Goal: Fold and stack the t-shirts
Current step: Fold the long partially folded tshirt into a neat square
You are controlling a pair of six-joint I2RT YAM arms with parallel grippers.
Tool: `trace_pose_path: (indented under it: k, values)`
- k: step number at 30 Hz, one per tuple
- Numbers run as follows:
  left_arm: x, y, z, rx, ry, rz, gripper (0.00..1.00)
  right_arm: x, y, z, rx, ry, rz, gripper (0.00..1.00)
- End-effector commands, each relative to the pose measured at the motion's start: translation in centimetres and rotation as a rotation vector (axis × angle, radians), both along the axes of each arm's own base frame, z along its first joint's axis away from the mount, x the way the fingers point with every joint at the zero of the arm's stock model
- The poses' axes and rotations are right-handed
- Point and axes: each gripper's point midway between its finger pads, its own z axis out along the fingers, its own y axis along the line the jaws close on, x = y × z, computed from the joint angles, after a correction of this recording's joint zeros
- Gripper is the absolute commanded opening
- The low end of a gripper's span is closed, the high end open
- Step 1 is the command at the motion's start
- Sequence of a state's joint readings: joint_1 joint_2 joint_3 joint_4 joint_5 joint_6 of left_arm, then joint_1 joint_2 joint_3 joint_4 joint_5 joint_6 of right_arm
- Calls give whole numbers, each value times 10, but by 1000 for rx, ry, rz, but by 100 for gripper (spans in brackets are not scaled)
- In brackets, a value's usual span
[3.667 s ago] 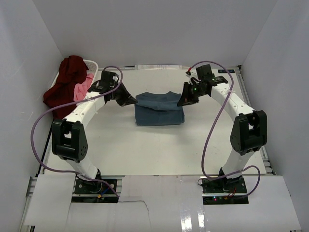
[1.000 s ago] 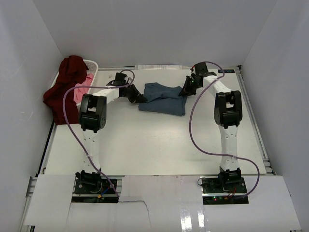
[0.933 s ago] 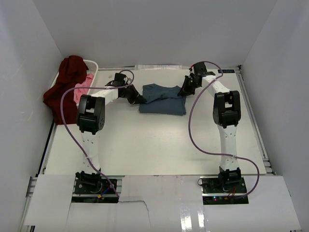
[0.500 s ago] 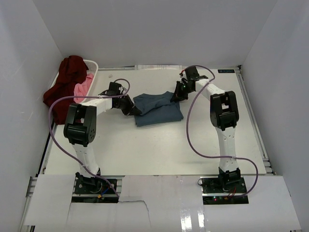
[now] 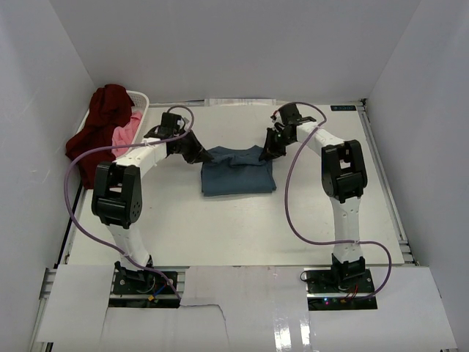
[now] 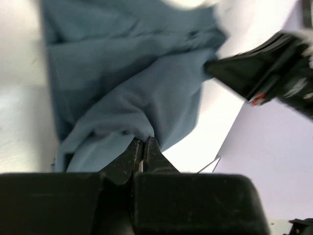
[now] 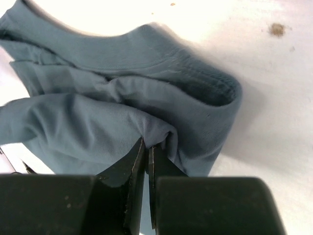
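**Item in hand:** teal-blue t-shirt (image 5: pixel 238 172), centre of the top view, part-folded into a rough rectangle on the table (image 5: pixel 220 227), near edge raised.

**Left gripper** (image 5: pixel 196 152): at the shirt's upper-left corner. Pressed together on a fold of teal cloth, plain in the left wrist view.

**Right gripper** (image 5: pixel 268 150): at the upper-right corner. Likewise pinched tight on a bunch of the same cloth, just below the collar band (image 7: pixel 195 81).

**Step, as judged:** carrying the near edge over for the next fold.

**Handling notes:**
- Move both corners level and at one pace.
- Hold the edge taut between the pinches, not stretched.
- Lay it square onto the far edge before letting go.
- Watch the slack ridge between the grips, likely to crease or drag the lower layers askew.

**Containers:** one white laundry basket (image 5: pixel 139 97), upper left of the top view, against the wall.

**Contents:**
- maroon t-shirt (image 5: pixel 99 128), heaped and spilling over the rim toward the frame's left
- pink t-shirt (image 5: pixel 128 133), crumpled beside it, partly covered

Both unfolded. No stack begun.
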State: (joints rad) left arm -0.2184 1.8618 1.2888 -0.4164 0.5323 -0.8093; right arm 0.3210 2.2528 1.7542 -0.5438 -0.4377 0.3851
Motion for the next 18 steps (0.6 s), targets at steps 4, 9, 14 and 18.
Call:
trace_pose_path:
  k: [4, 9, 14, 18]
  values:
    - [36, -2, 59, 17, -160, 13, 3, -2, -1, 69, 21, -127, 7, 8]
    - [38, 1, 64, 24, -173, 25, 3, -6, -7, 83, 17, -153, -3, 8]
    - [36, 1, 60, 24, -165, 22, 3, -14, -10, 98, 22, -178, -13, 8]
    - [38, 1, 58, 25, -166, 23, 2, -23, -19, 103, 0, -186, -44, 8]
